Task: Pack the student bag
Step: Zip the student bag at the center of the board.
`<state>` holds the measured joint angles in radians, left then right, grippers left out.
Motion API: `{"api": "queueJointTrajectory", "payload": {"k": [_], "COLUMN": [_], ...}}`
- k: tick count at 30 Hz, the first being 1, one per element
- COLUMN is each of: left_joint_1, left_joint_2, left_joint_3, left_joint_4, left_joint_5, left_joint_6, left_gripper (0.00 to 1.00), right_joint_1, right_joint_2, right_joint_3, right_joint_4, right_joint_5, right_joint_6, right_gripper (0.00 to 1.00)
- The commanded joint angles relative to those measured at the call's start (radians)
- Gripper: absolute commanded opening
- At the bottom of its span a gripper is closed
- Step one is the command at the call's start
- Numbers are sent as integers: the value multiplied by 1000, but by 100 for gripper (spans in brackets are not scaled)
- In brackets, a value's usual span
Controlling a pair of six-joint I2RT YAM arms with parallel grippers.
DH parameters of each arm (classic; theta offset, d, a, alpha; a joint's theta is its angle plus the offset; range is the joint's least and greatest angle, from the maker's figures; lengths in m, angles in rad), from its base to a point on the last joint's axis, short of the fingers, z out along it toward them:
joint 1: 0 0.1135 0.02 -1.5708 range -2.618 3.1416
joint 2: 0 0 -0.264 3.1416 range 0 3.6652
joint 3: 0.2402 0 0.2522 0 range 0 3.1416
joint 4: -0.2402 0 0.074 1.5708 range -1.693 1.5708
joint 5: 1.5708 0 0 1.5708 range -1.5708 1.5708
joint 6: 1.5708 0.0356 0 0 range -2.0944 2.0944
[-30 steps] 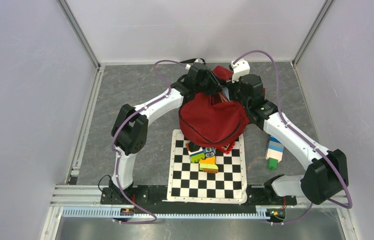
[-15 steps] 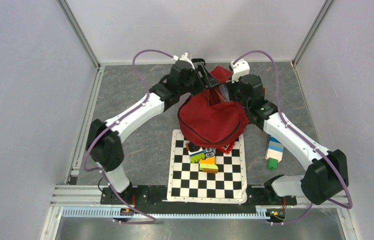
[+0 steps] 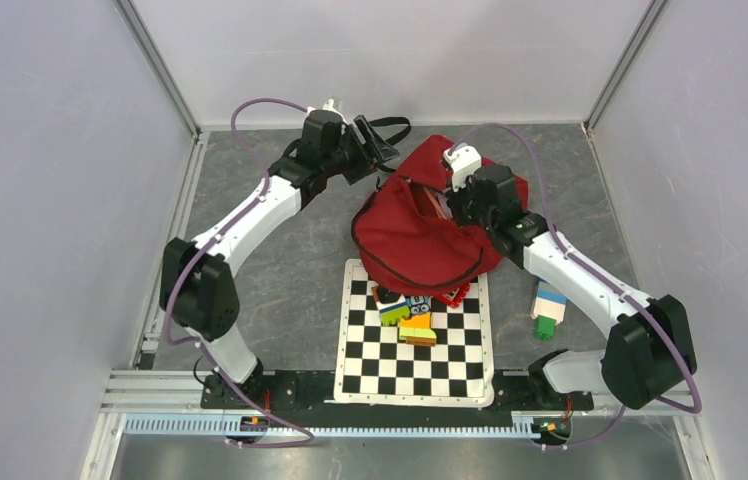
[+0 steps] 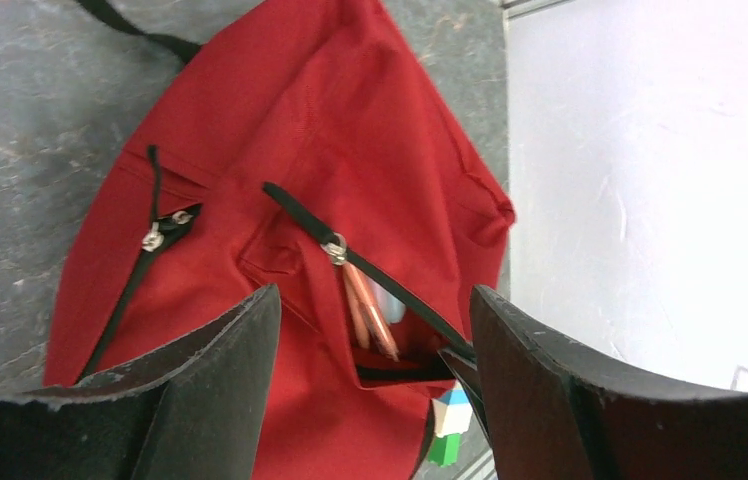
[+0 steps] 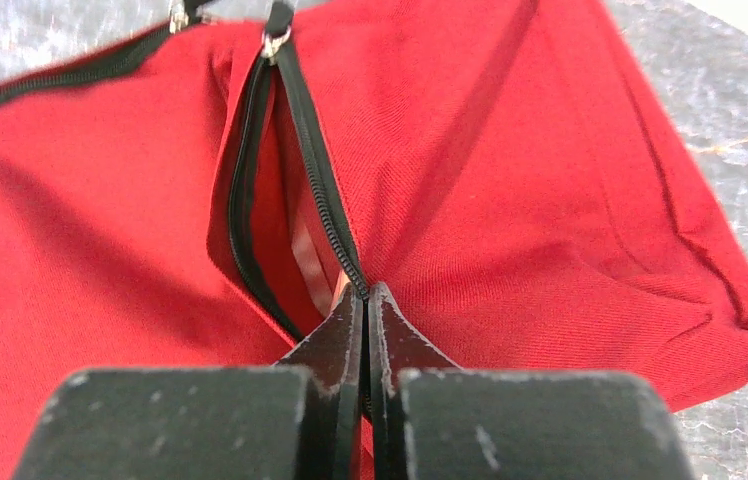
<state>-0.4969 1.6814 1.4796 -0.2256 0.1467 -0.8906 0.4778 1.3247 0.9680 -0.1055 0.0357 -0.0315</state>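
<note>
1. Plainly, the step in hand is opening the bag for loading. The student bag [image 3: 415,235] lies slumped over the far edge of the checkered mat [image 3: 415,365], and its zip slit [image 5: 270,190] gapes only narrowly.
2. The right gripper [image 5: 365,295] is pinched tight on the zipper edge at one end of that slit. Its arm reaches in from beyond the mat's far right corner, bent at the elbow, wrist tipped down onto the fabric.
3. The left gripper [image 4: 370,300] holds nothing, and its jaws stand wide apart. It hangs in the air beyond the mat's far left corner, clear of the bag and looking down across the red cloth toward the slit.
4. Toy blocks [image 3: 405,310] sit on the mat's far half, just beside the bag's near edge. One more block stack [image 3: 548,308] lies off the mat's right side.
5. Next, I judge, the free left arm must either take the opposite lip and spread the slit or fetch a block from the mat. As it gapes now, the slit looks too slim for a block.
6. Soft cloth may sag shut if the pinch slips.
</note>
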Motion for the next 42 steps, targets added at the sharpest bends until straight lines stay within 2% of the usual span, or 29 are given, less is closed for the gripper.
{"api": "queueJointTrajectory", "payload": {"k": [1, 4, 7, 11, 15, 20, 31, 35, 42], "left_joint_1": [39, 73, 112, 151, 211, 228, 230, 228, 225], "left_joint_2": [53, 92, 115, 126, 164, 248, 422, 452, 483], "left_joint_3": [46, 62, 53, 53, 41, 86, 138, 137, 134], "left_joint_4": [13, 2, 20, -17, -8, -21, -28, -14, 9], "left_joint_5": [79, 126, 180, 190, 270, 366, 532, 570, 610], "left_joint_6": [-24, -14, 23, 130, 146, 224, 220, 206, 182], "left_gripper": [75, 77, 79, 84, 87, 88, 83, 80, 66], "right_joint_1": [14, 18, 18, 18, 18, 17, 15, 12, 4], "right_joint_2": [37, 72, 97, 115, 169, 314, 727, 779, 830], "right_joint_3": [-17, 1, 46, 156, 308, 513, 1014, 1043, 1029], "right_joint_4": [-71, -102, -138, -190, -223, -243, -420, -434, -451], "right_joint_5": [-117, -149, -171, -161, -135, -153, -168, -173, -195], "right_joint_6": [-48, -53, -55, -50, -7, 92, 151, 180, 210], "right_gripper": [0, 4, 16, 41, 52, 55, 49, 47, 44]}}
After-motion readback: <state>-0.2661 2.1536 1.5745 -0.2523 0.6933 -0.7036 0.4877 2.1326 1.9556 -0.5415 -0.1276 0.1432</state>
